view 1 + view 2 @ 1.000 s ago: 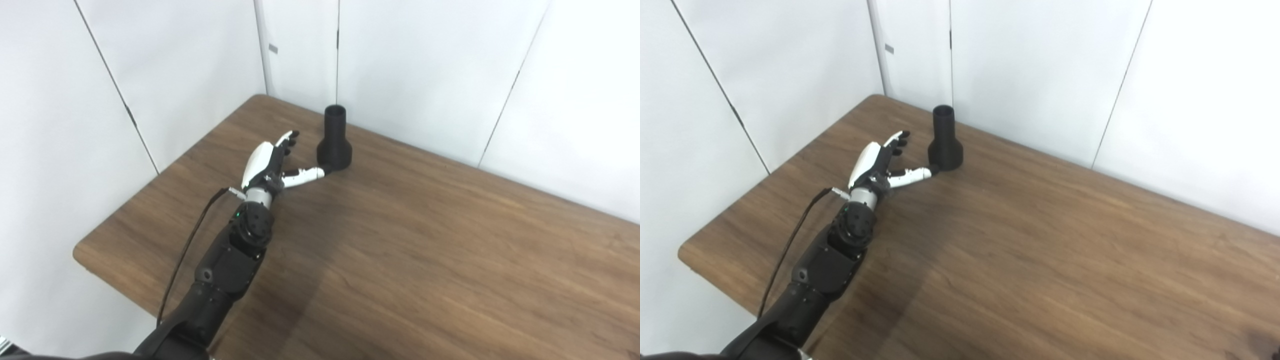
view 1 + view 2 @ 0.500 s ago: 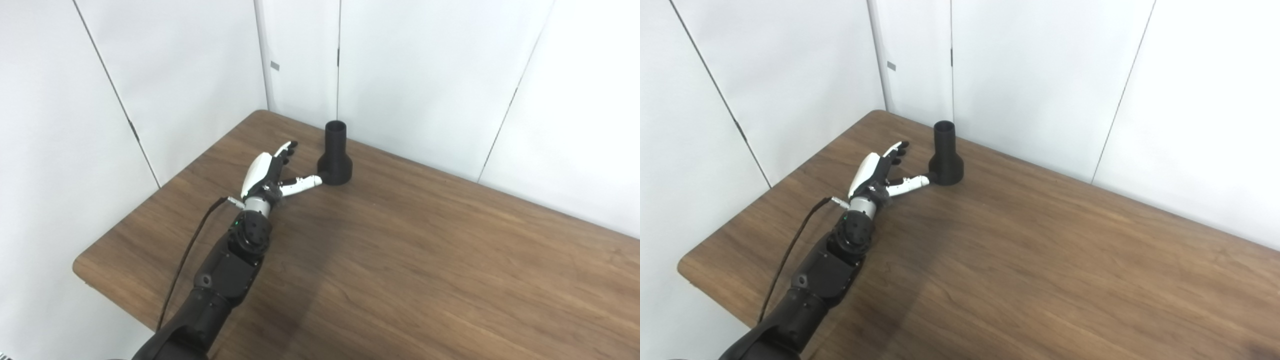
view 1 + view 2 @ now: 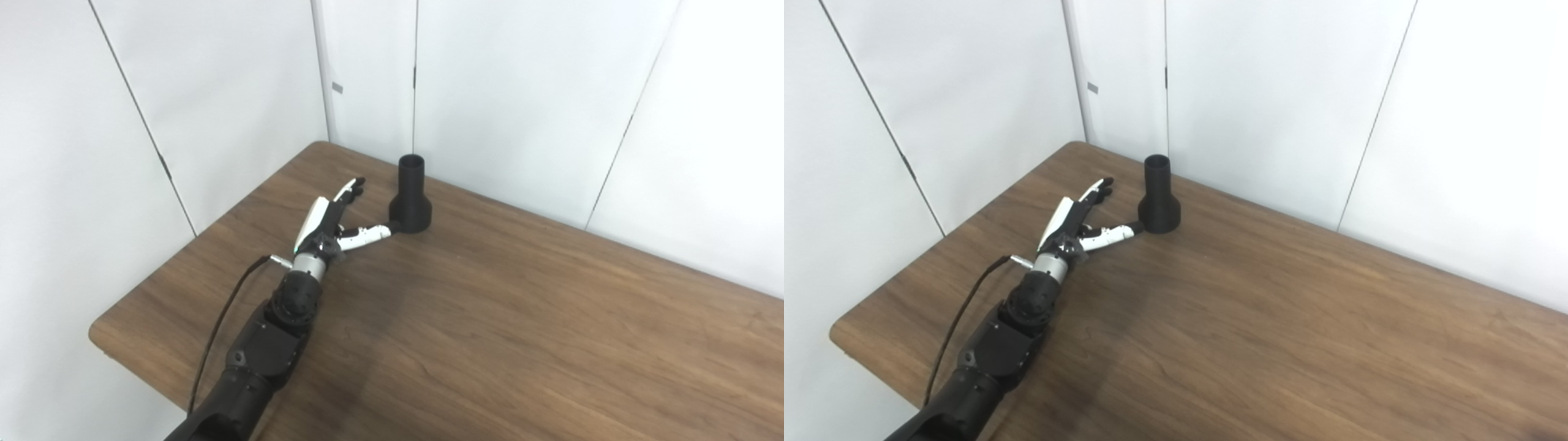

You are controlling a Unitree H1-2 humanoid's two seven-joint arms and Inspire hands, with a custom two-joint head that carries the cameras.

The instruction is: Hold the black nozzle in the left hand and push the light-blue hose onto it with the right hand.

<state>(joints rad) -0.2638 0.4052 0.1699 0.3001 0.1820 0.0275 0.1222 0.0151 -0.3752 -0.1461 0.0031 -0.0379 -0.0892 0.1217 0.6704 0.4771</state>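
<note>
Black nozzle point(image 3: 411, 196) upright beside left robot hand point(image 3: 331, 222), spread, holding nothing.

surface: brown wooden table point(image 3: 520, 318) | on it: black nozzle point(image 3: 411, 196), upright, far-left corner

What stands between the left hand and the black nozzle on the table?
Nothing visible does. The left hand is open beside the black nozzle, which stands upright near the far edge of the table. The thumb tip reaches the nozzle's wide base; contact cannot be told. The light-blue hose and the right hand are not in view.
</note>
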